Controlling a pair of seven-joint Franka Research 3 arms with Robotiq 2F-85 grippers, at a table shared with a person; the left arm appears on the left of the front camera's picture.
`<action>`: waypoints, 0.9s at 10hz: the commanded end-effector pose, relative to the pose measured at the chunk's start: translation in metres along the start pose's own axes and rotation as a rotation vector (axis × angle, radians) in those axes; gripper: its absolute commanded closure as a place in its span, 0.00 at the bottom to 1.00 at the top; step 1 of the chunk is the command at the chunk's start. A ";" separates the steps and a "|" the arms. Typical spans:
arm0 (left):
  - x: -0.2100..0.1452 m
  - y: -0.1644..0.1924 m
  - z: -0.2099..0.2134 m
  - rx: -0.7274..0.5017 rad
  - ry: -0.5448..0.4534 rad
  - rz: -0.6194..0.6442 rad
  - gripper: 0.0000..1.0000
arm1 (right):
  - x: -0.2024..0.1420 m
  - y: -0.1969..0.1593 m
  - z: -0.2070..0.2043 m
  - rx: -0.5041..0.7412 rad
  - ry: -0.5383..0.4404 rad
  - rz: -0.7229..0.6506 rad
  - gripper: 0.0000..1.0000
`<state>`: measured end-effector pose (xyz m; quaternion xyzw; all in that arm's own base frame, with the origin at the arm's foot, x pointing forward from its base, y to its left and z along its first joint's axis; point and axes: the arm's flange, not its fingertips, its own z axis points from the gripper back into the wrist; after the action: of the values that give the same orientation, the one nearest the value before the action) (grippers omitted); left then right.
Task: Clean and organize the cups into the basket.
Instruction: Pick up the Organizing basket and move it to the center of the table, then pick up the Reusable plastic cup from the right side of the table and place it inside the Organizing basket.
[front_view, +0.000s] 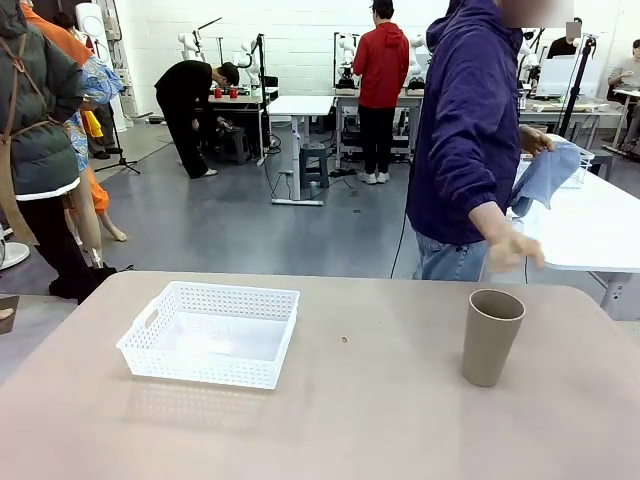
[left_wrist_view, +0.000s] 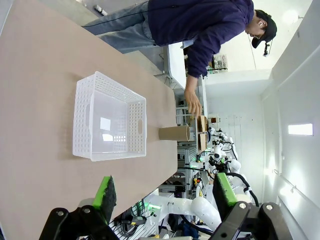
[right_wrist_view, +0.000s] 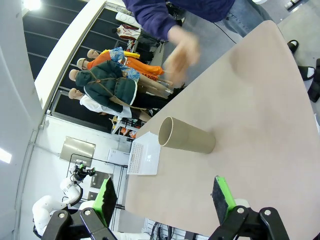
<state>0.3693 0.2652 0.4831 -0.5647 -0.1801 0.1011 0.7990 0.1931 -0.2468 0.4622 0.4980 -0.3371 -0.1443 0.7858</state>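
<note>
One tan-brown cup (front_view: 491, 336) stands upright on the right side of the table; it appears as the cup (right_wrist_view: 186, 136) and, farther off, the cup (left_wrist_view: 174, 133). The white lattice basket (front_view: 145, 331) sits at the table's left, with nothing in it, also seen as the basket (left_wrist_view: 83, 105) and the basket (right_wrist_view: 135, 156). My left gripper (left_wrist_view: 165, 194) is open above the table, well back from the basket. My right gripper (right_wrist_view: 165, 196) is open too, a short way from the cup. A person's hand (front_view: 514, 248) hovers just above and beyond the cup, blurred.
The person in a purple hoodie (front_view: 470, 120) stands at the far right edge, holding a blue cloth (front_view: 548, 175) in the other hand. A white side table (front_view: 590, 225) lies behind. A small dark speck (front_view: 344, 340) sits mid-table. Wide bare tabletop (front_view: 350, 420) lies between basket and cup.
</note>
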 end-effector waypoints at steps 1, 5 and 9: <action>0.001 -0.006 -0.022 0.078 0.071 -0.036 0.00 | -0.005 0.011 -0.018 -0.036 0.039 0.288 0.00; -0.001 -0.047 -0.126 0.581 0.411 -0.182 0.00 | -0.006 0.021 -0.094 0.150 0.464 0.866 0.00; 0.012 -0.066 -0.229 0.945 0.636 -0.094 0.00 | -0.003 -0.005 -0.136 0.223 0.709 0.894 0.00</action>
<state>0.4546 0.0470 0.4804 -0.1802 0.0750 -0.0446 0.9798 0.2739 -0.1353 0.4217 0.3955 -0.2607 0.4071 0.7809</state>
